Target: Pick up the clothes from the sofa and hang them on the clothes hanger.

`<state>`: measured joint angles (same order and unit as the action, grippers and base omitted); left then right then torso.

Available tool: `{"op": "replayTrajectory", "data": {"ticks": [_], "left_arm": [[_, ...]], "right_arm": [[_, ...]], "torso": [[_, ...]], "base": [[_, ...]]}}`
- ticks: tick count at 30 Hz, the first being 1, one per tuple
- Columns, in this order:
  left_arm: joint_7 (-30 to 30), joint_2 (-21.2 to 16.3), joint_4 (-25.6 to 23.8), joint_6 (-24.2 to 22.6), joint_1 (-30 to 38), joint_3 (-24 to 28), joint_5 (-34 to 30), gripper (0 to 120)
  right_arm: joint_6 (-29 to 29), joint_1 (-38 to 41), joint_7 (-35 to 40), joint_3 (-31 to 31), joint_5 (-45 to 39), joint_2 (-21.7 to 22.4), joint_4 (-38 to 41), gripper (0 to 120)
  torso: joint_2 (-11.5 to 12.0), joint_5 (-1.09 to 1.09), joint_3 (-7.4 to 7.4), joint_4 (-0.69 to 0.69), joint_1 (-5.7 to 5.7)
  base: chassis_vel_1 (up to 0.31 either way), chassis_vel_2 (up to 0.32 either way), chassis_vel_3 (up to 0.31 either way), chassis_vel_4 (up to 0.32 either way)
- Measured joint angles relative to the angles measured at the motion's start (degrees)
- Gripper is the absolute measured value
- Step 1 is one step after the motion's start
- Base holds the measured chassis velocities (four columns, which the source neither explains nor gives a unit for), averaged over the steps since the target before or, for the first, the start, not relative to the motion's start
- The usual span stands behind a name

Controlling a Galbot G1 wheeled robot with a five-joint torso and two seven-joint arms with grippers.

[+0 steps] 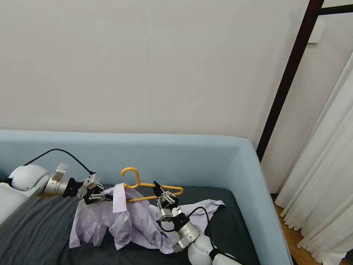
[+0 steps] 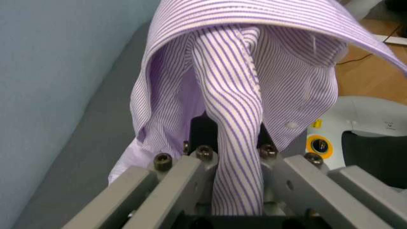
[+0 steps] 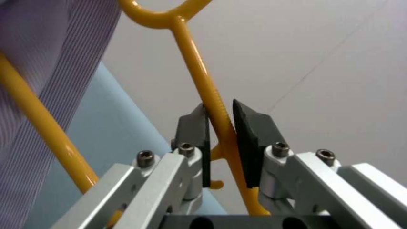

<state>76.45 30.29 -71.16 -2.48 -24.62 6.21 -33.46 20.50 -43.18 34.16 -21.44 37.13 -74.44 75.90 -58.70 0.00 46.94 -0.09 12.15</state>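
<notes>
Shirt [image 1: 132, 223], purple-striped, lies crumpled on the dark seat of the pale blue sofa [image 1: 165, 152], one part of it draped over an orange hanger [image 1: 165, 187] near the sofa's back. The left claw [image 1: 102, 196], reaching in from the robot's left, pinches a fold of the shirt's fabric. The right claw [image 1: 161, 194], rising from the near side, is clamped on a thin bar of the hanger.

no legible text; small print on robot base [image 2: 372, 112] unreadable.
</notes>
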Motion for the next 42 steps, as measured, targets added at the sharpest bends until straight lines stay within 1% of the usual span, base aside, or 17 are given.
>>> {"op": "replayTrajectory", "data": {"ticks": [3, 5, 6, 9, 10, 14, 16, 17, 19, 20, 23, 29, 32, 35, 37, 38, 42], "left_arm": [[0.32, 0.28, 1.09, 0.04, 0.34, -0.01, 0.67, 2], [0.73, 0.59, 2.19, 0.39, 0.65, -0.18, 1.36, 2], [0.73, 0.59, 2.19, 0.39, 0.65, -0.18, 1.36, 2], [0.83, 0.77, 3.37, 0.94, 0.69, -0.52, 2.36, 2], [0.83, 0.96, 4.19, 1.33, 0.45, -0.98, 3.18, 2], [0.61, 1.45, 5.55, 1.72, 0.01, -1.56, 3.96, 2], [-0.07, 2.15, 7.20, 2.30, -0.32, -2.25, 4.95, 2], [-0.07, 2.15, 7.20, 2.30, -0.32, -2.25, 4.95, 2], [-1.18, 2.50, 8.08, 2.69, -0.56, -2.52, 5.24, 2], [-2.07, 2.72, 8.54, 2.94, -0.73, -2.64, 5.27, 2], [-2.77, 2.89, 8.90, 3.17, -0.80, -2.83, 5.27, 2], [-3.02, 3.25, 8.71, 3.30, -0.85, -3.48, 5.13, 2], [-3.18, 3.34, 7.33, 3.30, -1.29, -3.92, 5.08, 2], [-3.28, 3.25, 6.33, 3.26, -2.02, -4.34, 5.06, 2], [-3.31, 2.84, 5.45, 3.25, -2.92, -4.99, 5.05, 2], [-3.31, 2.84, 5.45, 3.25, -2.92, -4.99, 5.05, 2], [-3.31, 2.28, 5.26, 3.30, -3.52, -5.71, 5.02, 2]], "right_arm": [[1.45, 0.14, -1.50, -0.65, -4.23, 0.87, 0.89, 26], [5.49, 0.12, -5.37, -1.14, -11.09, 1.97, 2.37, 36], [5.49, 0.12, -5.37, -1.14, -11.09, 1.97, 2.37, 36], [8.65, -0.22, -10.12, -1.44, -20.51, 3.10, 3.62, 47], [10.13, -0.42, -13.98, -1.66, -26.76, 3.98, 3.84, 53], [11.85, -0.67, -20.94, -1.63, -34.58, 5.21, 3.57, 67], [11.86, -0.81, -28.06, -1.56, -43.34, 6.63, 3.25, 77], [11.86, -0.81, -28.06, -1.56, -43.34, 6.63, 3.25, 77], [10.06, -0.77, -31.71, -1.56, -48.99, 7.58, 3.00, 83], [6.60, -0.44, -32.74, -1.53, -52.16, 8.20, 2.78, 90], [1.61, 0.23, -32.79, -1.52, -55.45, 8.83, 2.54, 97], [-12.09, 4.66, -34.39, -1.53, -65.13, 9.35, 0.01, 100], [-22.01, 8.90, -41.82, -0.95, -69.95, 8.00, -4.22, 100], [-23.64, 11.11, -45.99, -0.77, -69.23, 6.62, -8.62, 100], [-24.14, 13.93, -51.75, 0.23, -67.03, 3.98, -16.21, 100], [-24.14, 13.93, -51.75, 0.23, -67.03, 3.98, -16.21, 100], [-24.92, 17.78, -59.41, 3.27, -61.26, -1.05, -27.43, 100]], "torso": [[0.00, -0.01, 0.00, 0.00, 0.00], [0.00, 0.00, 0.00, 0.00, 0.00], [0.00, 0.00, 0.00, 0.00, 0.00], [0.00, 0.00, 0.00, 0.00, 0.00], [-0.01, 0.00, 0.00, 0.00, 0.00], [-0.01, 0.00, 0.00, 0.00, 0.00], [-0.01, 0.00, 0.00, 0.00, 0.00], [-0.01, 0.00, 0.00, 0.00, 0.00], [-0.01, 0.00, 0.00, 0.00, 0.00], [-0.01, 0.00, 0.00, 0.00, 0.00], [-0.01, 0.00, 0.00, 0.00, 0.00], [-0.01, 0.00, 0.00, 0.00, 0.00], [-0.01, 0.00, 0.00, 0.00, 0.00], [-0.01, 0.00, 0.00, 0.00, 0.00], [-0.01, -0.01, 0.00, 0.00, 0.00], [-0.01, -0.01, 0.00, 0.00, 0.00], [0.00, 0.00, 0.01, 0.01, 0.00]], "base": [[0.000, 0.000, 0.000, 0.000], [0.000, 0.000, 0.000, 0.000], [0.000, 0.000, 0.000, 0.000], [0.000, 0.000, 0.000, 0.000], [0.000, 0.000, 0.000, 0.000], [0.000, 0.000, 0.000, 0.000], [0.000, 0.000, 0.000, 0.000], [0.000, 0.000, 0.000, 0.000], [0.000, 0.000, 0.000, 0.000], [0.000, 0.000, 0.000, 0.000], [0.000, 0.000, 0.000, 0.000], [0.000, 0.000, 0.000, 0.000], [0.000, 0.000, 0.000, 0.000], [0.000, 0.000, 0.000, 0.000], [0.000, 0.000, 0.000, 0.000], [0.000, 0.000, 0.000, 0.000], [0.000, 0.000, 0.000, 0.000]]}}
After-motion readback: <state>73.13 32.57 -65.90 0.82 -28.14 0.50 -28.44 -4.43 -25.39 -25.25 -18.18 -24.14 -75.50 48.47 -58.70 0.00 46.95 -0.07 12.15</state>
